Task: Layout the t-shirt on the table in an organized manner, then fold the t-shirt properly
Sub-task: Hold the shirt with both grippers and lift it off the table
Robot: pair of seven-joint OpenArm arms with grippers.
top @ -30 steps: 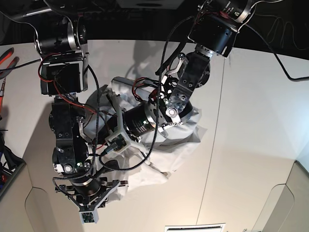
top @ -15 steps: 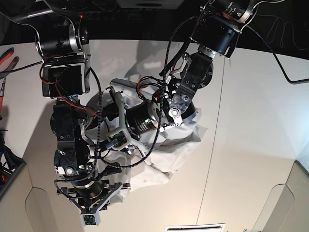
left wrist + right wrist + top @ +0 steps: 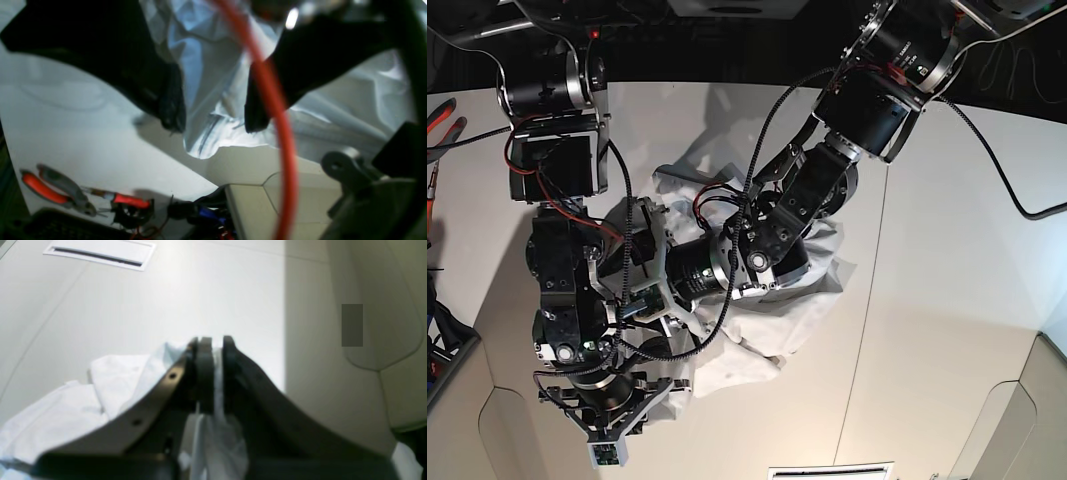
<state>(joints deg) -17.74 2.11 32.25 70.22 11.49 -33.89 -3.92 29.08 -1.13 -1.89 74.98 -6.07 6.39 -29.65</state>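
The white t-shirt [image 3: 799, 312] lies crumpled in the middle of the table [image 3: 957, 260], mostly hidden beneath both arms. In the left wrist view my left gripper [image 3: 213, 125] hangs open over it, with wrinkled t-shirt [image 3: 203, 50] fabric showing in the gap between the two dark fingertips [image 3: 171, 116]. My right gripper [image 3: 213, 340] is shut on a strip of the t-shirt [image 3: 66, 416], which bunches to its left. In the base view the right gripper [image 3: 609, 452] sits near the front edge of the table.
Red-handled pliers [image 3: 46, 193] and other tools lie at the table's left edge [image 3: 442, 120]. A slotted vent plate [image 3: 827, 470] sits at the front. A seam line [image 3: 877, 250] crosses the table. Red and black cables [image 3: 280, 133] hang near the left gripper.
My left gripper has opened, and its arm has turned slightly over the shirt. The right gripper stays shut on the cloth, having barely shifted.
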